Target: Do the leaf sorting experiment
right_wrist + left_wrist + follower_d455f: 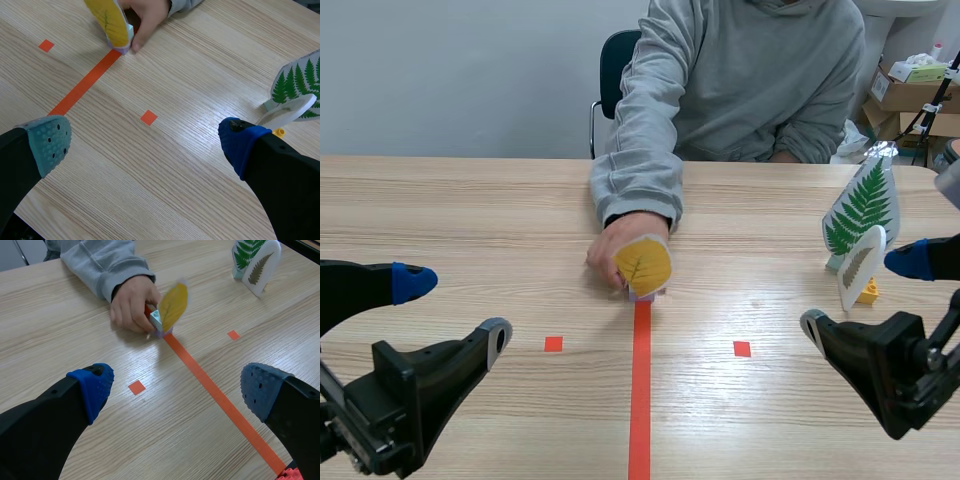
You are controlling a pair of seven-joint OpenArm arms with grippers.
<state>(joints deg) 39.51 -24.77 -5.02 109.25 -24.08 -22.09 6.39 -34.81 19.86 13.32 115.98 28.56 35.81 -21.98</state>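
Observation:
A person's hand [615,243] holds a yellow leaf card [644,265] upright on a small stand on the orange tape line; the same yellow leaf card [173,305] [109,20] shows in both wrist views. At the right stand a green fern card [863,205] [247,251] [299,82] and in front of it a white card with a brownish leaf [860,266] [260,267] [290,112]. My left gripper [455,310] [177,390] is open near the table's front left. My right gripper [865,295] [145,140] is open at the front right, beside the two cards.
A person in a grey sweatshirt [740,80] sits across the table. Cardboard boxes [910,95] stand behind at the right. A small yellow block [869,292] lies at the base of the white card.

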